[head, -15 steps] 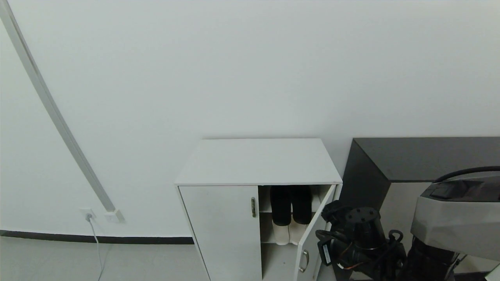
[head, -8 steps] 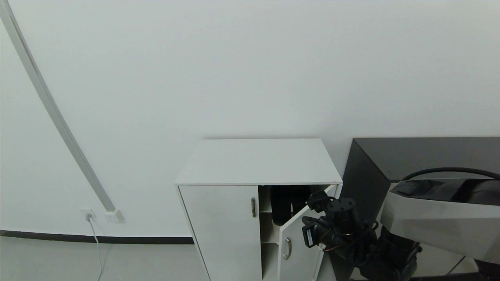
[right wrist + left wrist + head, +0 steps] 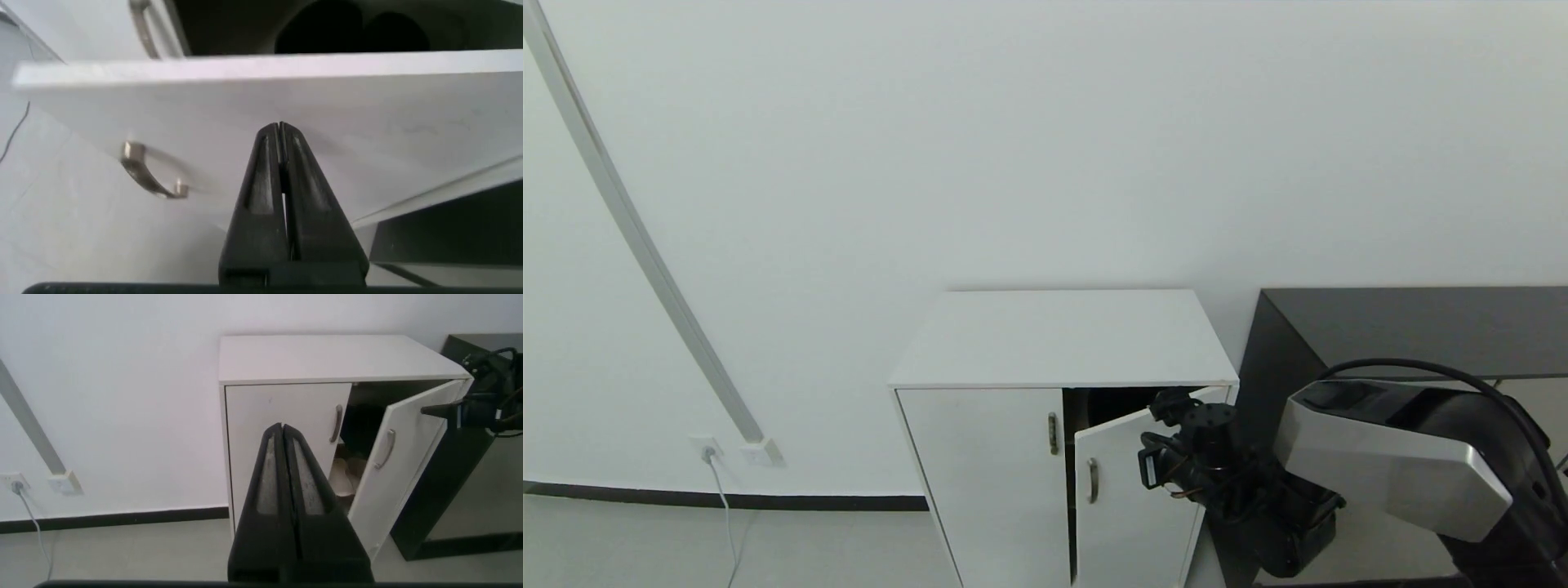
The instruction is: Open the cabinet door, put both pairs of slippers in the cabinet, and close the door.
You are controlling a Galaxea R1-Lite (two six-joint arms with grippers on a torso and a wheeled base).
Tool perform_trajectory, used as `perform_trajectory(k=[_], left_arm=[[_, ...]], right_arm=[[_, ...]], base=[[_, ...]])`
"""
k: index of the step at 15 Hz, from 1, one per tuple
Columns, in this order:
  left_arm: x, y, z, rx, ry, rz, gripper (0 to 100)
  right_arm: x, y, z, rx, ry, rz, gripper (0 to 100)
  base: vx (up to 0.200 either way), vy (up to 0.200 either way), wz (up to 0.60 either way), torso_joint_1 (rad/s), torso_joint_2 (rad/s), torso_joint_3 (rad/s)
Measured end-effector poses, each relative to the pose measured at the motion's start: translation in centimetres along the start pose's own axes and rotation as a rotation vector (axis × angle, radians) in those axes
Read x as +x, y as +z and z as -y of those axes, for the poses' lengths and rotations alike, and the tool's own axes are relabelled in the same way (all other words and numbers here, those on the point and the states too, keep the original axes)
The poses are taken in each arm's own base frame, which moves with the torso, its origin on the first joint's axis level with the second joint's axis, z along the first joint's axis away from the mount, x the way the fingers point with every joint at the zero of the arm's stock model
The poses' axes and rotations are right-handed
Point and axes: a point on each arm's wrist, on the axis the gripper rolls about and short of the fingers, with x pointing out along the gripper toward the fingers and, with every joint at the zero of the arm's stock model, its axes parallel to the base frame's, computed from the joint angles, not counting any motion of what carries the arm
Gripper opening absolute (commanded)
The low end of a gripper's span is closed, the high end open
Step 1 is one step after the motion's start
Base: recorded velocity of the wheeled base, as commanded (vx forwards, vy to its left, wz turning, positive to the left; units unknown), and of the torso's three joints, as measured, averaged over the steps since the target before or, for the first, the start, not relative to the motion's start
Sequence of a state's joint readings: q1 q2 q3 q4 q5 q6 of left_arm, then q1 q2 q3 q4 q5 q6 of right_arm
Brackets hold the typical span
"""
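Note:
The white cabinet (image 3: 1062,339) stands against the wall, its left door (image 3: 984,482) closed. Its right door (image 3: 1131,490) hangs ajar, leaving a narrow dark gap. My right gripper (image 3: 1164,403) is shut, empty, and pressed tip-first against that door's outer face near the top edge (image 3: 280,127). Through the gap the black slippers (image 3: 359,24) sit on an upper shelf, with a pale pair (image 3: 353,469) on the shelf below. My left gripper (image 3: 283,431) is shut on nothing and hangs well in front of the cabinet, level with the left door.
A dark table (image 3: 1405,327) stands right beside the cabinet. A slanted cable duct (image 3: 637,237) runs down the wall to a socket (image 3: 707,449) with a plugged cord. Bare grey floor (image 3: 122,547) lies in front and to the left.
The right door has swung from wide open to nearly closed. My right arm has moved left with it, gripper against the door. The slippers are now mostly hidden in the head view.

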State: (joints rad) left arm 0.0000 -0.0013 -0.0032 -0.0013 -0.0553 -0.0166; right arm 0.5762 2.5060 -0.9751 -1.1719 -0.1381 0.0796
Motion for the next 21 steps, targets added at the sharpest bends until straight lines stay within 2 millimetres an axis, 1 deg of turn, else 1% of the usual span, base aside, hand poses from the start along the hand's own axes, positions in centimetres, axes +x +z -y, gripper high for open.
perform_trajectory(k=[3,6,11,21], left_arm=[[0.0,0.0,0.0,0.0,0.0,0.0,0],[0.0,0.0,0.0,0.001,0.0,0.0,0],[0.0,0.0,0.0,0.0,0.0,0.0,0],[0.0,0.0,0.0,0.0,0.001,0.0,0]], right_arm=[[1.2,-0.3,-0.1,0.001,-0.001,0.002,0],[2.3,-0.1,-0.2,0.006,-0.027,0.032,0],[4.1,0.1,0.3,0.015,-0.053,0.052,0],[5.3,-0.3,1.1,0.021,-0.071,0.048,0]], base=[[0.0,0.0,0.0,0.0,0.0,0.0],[0.0,0.0,0.0,0.0,0.0,0.0],[0.0,0.0,0.0,0.0,0.0,0.0],[0.0,0.0,0.0,0.0,0.0,0.0]])
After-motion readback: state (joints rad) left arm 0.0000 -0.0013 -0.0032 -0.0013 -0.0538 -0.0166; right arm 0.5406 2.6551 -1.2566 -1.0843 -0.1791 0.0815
